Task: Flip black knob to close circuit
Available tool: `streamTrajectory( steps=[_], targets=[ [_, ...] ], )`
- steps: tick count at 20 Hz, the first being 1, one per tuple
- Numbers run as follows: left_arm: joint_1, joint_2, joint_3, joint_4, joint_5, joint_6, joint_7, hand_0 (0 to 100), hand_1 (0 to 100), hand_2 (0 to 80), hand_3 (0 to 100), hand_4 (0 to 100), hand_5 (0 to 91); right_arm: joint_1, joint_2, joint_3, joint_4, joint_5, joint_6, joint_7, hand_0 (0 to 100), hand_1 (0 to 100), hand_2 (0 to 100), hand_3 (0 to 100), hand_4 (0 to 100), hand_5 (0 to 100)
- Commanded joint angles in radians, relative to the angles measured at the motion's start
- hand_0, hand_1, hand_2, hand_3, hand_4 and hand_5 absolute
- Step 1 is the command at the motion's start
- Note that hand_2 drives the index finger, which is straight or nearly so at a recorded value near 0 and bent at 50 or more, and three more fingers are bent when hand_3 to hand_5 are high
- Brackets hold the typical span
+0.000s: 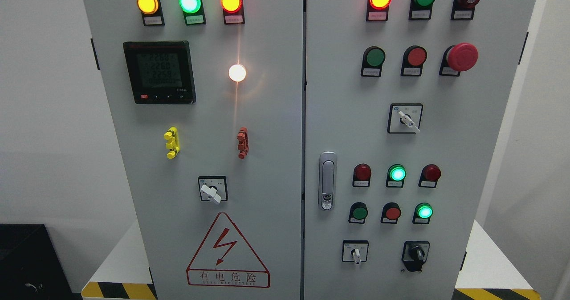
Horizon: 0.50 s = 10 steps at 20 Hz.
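A grey electrical cabinet (276,126) with two doors fills the head view. The black knob (416,252) sits at the lower right of the right door, on a black square plate, its handle pointing up and slightly left. No robot hand or arm shows in the frame.
White-handled selector switches sit beside the black knob (356,252), higher on the right door (406,118) and on the left door (212,190). Lit lamps, push buttons, a red emergency stop (462,57), a door latch (327,180), a digital meter (159,72) and a red warning triangle (227,252) also show.
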Motion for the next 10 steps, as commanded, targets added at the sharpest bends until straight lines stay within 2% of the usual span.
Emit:
streamTrajectory(
  steps=[1, 3, 10],
  targets=[
    [0.022, 0.001, 0.000, -0.023, 0.000, -0.001, 0.000, 12, 56, 0.0, 0, 0, 0.0, -0.049, -0.017, -0.025, -0.040, 0.036, 0.031, 0.029, 0, 0, 87, 100, 92, 100],
    [0.022, 0.000, 0.000, -0.023, 0.000, -0.001, 0.000, 12, 56, 0.0, 0, 0, 0.0, -0.066, -0.019, -0.025, -0.039, 0.037, 0.045, 0.042, 0, 0, 87, 100, 92, 100],
    [0.022, 0.001, 0.000, -0.023, 0.000, -0.001, 0.000, 12, 56, 0.0, 0, 0, 0.0, -0.124, -0.065, -0.047, -0.035, 0.059, 0.071, 0.088, 0, 0, 87, 100, 91, 100]
  ],
)
